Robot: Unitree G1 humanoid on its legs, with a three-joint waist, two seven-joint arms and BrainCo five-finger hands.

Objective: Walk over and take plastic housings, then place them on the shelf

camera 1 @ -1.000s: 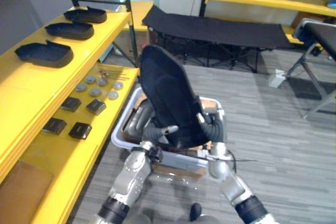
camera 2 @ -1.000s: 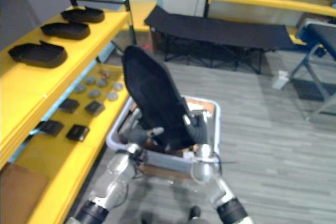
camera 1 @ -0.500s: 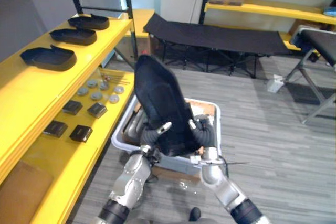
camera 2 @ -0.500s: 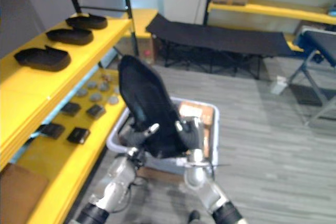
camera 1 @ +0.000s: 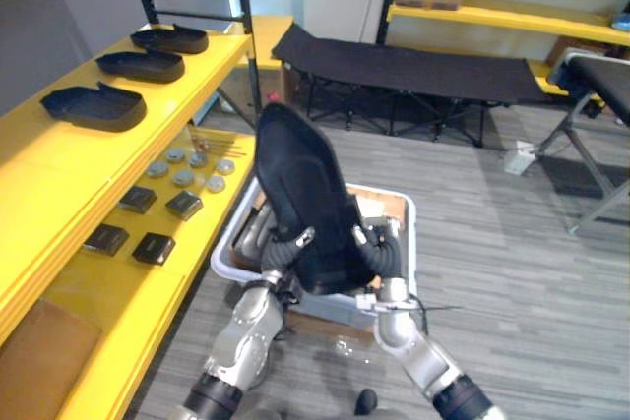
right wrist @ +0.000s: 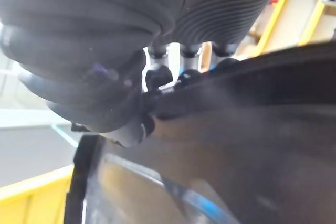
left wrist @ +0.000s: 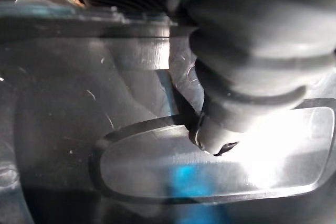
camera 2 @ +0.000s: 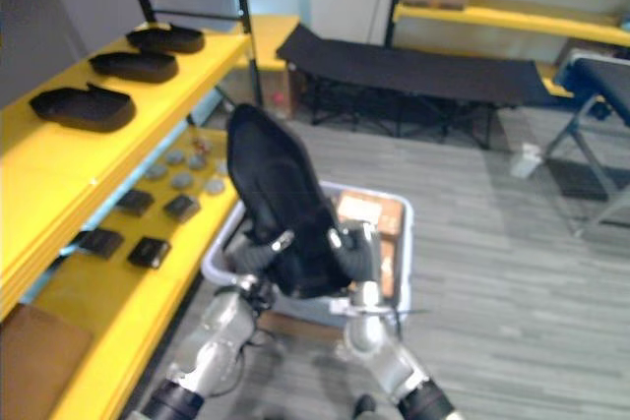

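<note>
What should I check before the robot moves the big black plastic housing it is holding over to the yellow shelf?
Grip: ok; left hand and right hand both clasp the lower end of the large black plastic housing.
Clear of the white plastic bin: cannot tell; the housing's lower end overlaps its near rim.
Free spot on the yellow shelf: ok; top tier is bare nearer than the three shelved black housings.
Orientation: not ok; held on end, shelved ones lie flat.
Approach: not ok; shelf lies off to the robot's left.
</note>
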